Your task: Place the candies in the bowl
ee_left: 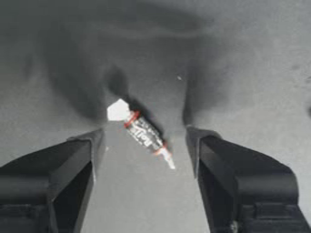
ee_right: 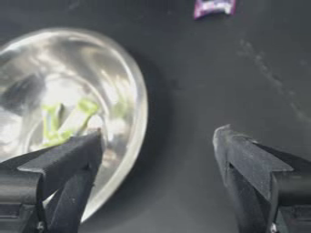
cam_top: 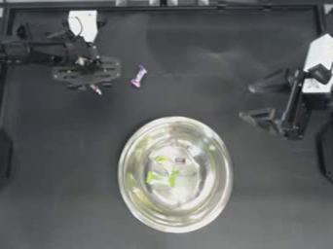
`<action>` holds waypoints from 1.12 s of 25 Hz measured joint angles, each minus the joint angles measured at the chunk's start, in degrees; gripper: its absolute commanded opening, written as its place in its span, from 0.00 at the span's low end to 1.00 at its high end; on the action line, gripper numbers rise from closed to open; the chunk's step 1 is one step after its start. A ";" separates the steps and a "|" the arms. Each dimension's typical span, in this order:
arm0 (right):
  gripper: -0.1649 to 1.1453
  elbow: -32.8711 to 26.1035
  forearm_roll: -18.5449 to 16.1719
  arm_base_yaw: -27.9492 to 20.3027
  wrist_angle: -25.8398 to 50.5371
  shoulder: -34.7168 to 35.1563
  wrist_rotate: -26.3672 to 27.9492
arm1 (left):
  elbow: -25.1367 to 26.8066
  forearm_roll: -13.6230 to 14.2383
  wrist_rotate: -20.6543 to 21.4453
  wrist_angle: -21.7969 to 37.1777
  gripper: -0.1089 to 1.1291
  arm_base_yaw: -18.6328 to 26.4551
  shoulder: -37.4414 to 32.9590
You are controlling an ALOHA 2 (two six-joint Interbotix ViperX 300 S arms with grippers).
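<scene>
- Left gripper at upper left of the top view, low over the dark counter, jaws apart.
- White-and-red candy flat on the counter between those jaws, touching neither; seen in the top view as a small streak at the gripper's lower edge.
- Purple-pink candy just right of the left gripper, on the counter, above the bowl and apart from it.
- Silver bowl at lower centre, two yellow-green candies inside near the middle, plus a small whitish sweet beside them.
- Right gripper at the right edge, jaws wide apart, holding nothing, near the bowl's rim in the right wrist view.
</scene>
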 measured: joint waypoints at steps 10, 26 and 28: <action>0.89 0.26 0.26 0.53 -0.09 -0.35 -0.09 | 0.00 0.00 0.09 -0.88 0.75 0.44 0.00; 0.89 0.26 0.26 0.79 -0.26 -1.58 0.00 | 0.18 -1.23 2.02 -1.76 0.65 0.44 1.14; 0.89 0.26 0.26 1.05 -0.26 -1.32 -0.09 | 0.18 -1.32 2.11 -1.76 0.63 0.53 1.32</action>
